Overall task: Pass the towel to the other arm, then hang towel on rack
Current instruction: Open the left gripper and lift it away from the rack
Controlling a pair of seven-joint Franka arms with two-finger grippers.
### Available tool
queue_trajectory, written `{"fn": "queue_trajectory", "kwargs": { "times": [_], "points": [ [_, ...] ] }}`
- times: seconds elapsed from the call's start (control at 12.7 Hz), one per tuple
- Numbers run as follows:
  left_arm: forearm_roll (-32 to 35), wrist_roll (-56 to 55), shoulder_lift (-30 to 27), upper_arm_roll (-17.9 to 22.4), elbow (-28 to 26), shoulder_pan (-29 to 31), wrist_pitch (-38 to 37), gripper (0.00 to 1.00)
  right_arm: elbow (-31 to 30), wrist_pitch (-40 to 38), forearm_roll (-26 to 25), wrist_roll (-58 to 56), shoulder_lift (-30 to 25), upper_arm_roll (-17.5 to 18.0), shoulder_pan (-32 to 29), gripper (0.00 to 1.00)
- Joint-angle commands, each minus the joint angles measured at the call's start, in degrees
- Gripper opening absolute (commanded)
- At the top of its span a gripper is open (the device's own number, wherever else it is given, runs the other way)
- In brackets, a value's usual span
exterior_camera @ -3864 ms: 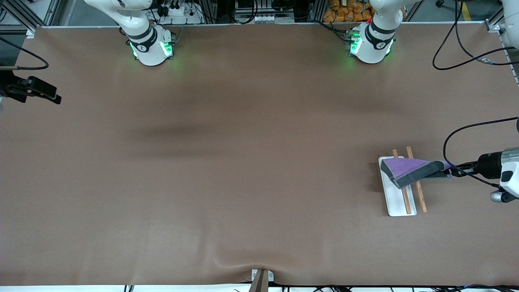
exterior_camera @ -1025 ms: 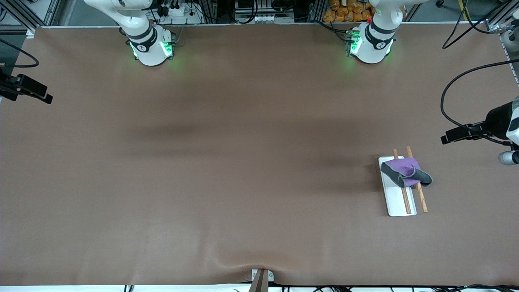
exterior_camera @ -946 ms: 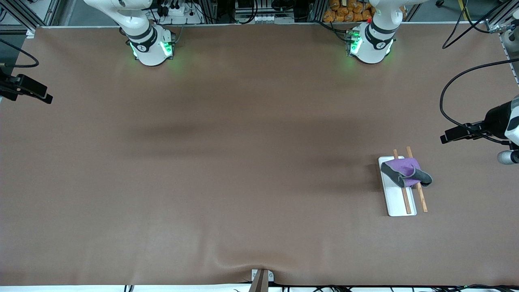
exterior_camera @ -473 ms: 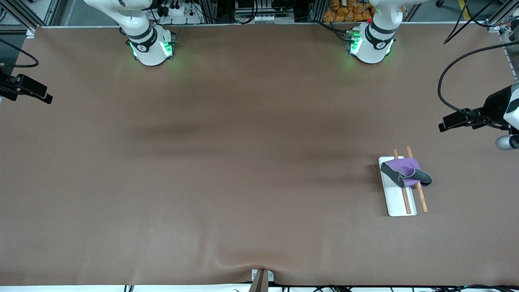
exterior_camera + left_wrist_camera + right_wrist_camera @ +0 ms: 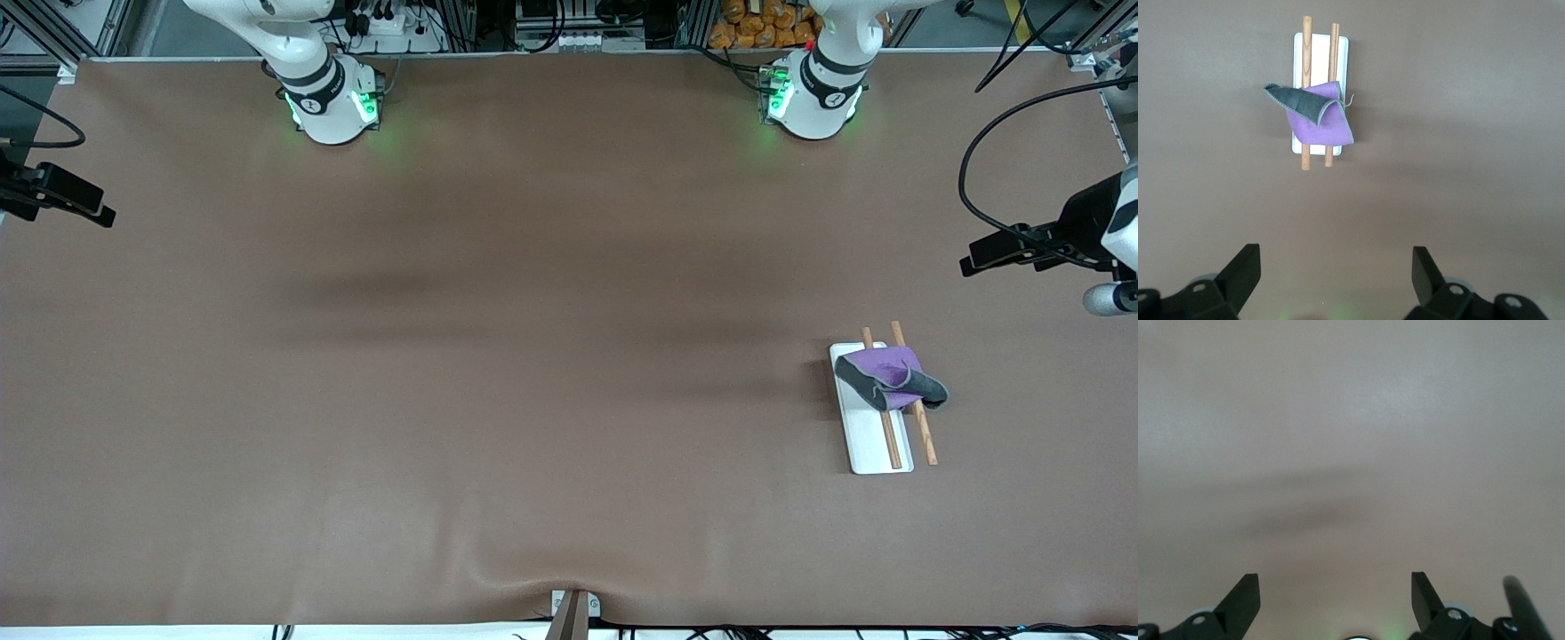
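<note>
The purple and grey towel [image 5: 889,376] lies draped over the two brown rods of the rack [image 5: 873,436], near the left arm's end of the table. It shows in the left wrist view too [image 5: 1314,115], on the rack [image 5: 1298,53]. My left gripper [image 5: 971,260] [image 5: 1336,267] is open and empty, up in the air over the bare table at the left arm's end, apart from the rack. My right gripper [image 5: 102,213] is open and empty over the table's edge at the right arm's end [image 5: 1336,587], where it waits.
The brown table cover [image 5: 533,356] spreads wide around the rack. A small clamp [image 5: 573,609] sits at the table's front edge. Black cables [image 5: 987,178] hang by the left gripper.
My left gripper has let go of the towel, which now hangs on the rack, and has drawn up and away toward the bases. The right arm has barely moved.
</note>
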Motion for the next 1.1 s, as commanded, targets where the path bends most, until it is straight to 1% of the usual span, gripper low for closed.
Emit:
{"fn": "queue_trajectory", "kwargs": {
  "times": [0.0,0.32,0.47,0.71,1.03],
  "points": [
    [6.8,-0.8,-5.3,0.3,-4.4,-4.8,-0.2,1.00,0.3,-0.3,0.0,0.6,-0.5,-0.6,0.8,1.00],
    [7.5,-1.1,-12.8,0.6,-11.1,-5.7,2.1,1.00,0.3,-0.3,0.0,0.7,-0.5,-0.6,0.8,1.00],
    [7.0,-1.2,-16.0,1.6,-14.8,-6.4,4.3,1.00,0.4,-0.3,0.0,0.9,-0.5,-0.6,0.8,1.00],
    [6.8,-1.1,-16.3,2.4,-14.2,-7.0,3.7,1.00,0.4,-0.3,0.0,0.9,-0.5,-0.7,0.7,1.00],
    [6.7,-0.6,-16.4,2.4,-13.6,-6.9,1.5,1.00,0.4,-0.1,0.1,1.1,-0.5,-0.6,0.8,1.00]
  ]
}}
